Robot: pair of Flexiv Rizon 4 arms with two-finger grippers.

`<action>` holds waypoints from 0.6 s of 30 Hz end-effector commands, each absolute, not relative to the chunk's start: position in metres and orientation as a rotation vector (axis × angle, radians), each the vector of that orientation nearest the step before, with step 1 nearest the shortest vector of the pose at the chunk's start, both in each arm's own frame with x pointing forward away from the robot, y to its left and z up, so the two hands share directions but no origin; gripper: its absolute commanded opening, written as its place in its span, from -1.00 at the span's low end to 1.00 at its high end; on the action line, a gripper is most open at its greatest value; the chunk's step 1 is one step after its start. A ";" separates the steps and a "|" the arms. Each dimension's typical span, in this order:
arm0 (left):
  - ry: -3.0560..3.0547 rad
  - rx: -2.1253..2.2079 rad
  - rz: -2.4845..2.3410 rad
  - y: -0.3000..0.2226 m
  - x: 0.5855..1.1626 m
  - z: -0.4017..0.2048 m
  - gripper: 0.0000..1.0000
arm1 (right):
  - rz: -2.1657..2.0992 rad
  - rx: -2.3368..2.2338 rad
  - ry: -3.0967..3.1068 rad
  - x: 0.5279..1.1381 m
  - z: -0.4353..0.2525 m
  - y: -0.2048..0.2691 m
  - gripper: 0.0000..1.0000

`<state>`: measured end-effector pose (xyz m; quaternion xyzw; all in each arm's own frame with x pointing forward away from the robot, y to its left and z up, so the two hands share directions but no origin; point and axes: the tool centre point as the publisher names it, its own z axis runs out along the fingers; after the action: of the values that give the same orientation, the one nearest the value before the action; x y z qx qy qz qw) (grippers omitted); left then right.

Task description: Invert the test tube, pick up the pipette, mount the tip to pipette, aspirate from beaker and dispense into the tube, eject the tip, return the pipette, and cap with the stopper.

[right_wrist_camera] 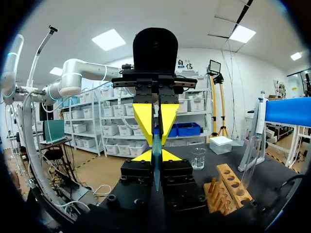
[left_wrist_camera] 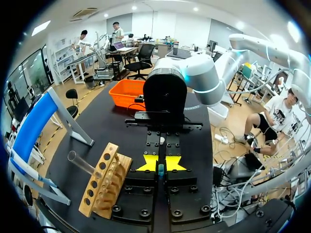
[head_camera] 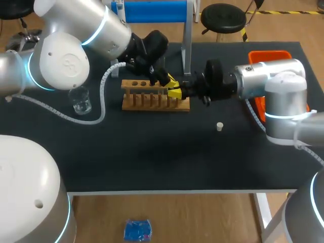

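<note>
Your left gripper (left_wrist_camera: pixel 160 163) and right gripper (right_wrist_camera: pixel 156 155) both clamp the blue pipette tip (right_wrist_camera: pixel 156 145), beside the wooden tube rack (head_camera: pixel 154 103).

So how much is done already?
Looks done: the tube stands in the rack. In hand: the left gripper and right gripper both pinch a blue tip between them. To do: the beaker sits off to one side, and the stopper lies loose on the table, so the tube is not capped.

Orange bin (head_camera: pixel 263 54) at black table's (head_camera: pixel 152 157) far right, wooden rack (head_camera: pixel 152 105) mid-table
</note>
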<state>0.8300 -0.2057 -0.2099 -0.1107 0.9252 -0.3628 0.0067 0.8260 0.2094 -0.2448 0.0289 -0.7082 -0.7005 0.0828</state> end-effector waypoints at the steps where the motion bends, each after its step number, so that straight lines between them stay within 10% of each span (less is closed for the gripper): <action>1: 2.897 -0.348 -1.131 -0.206 0.831 -0.210 -1.00 | -2.091 0.086 -2.116 0.826 -0.245 0.209 -1.00; 4: 2.897 -0.348 -1.131 -0.206 0.831 -0.210 -1.00 | -2.091 0.087 -2.118 0.826 -0.245 0.209 -1.00; 5: 2.897 -0.348 -1.131 -0.206 0.831 -0.210 -0.51 | -2.090 0.089 -2.119 0.826 -0.245 0.209 -1.00; 6: 2.897 -0.348 -1.131 -0.206 0.831 -0.210 1.00 | -2.090 0.089 -2.121 0.826 -0.245 0.209 -1.00; 18: 2.897 -0.348 -1.131 -0.206 0.831 -0.210 1.00 | -2.100 0.059 -2.147 0.839 -0.242 0.180 -1.00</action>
<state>0.8303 -0.2055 -0.2099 -0.1109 0.9252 -0.3628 0.0069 0.8396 0.1929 -0.2459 0.0188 -0.7112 -0.6993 0.0689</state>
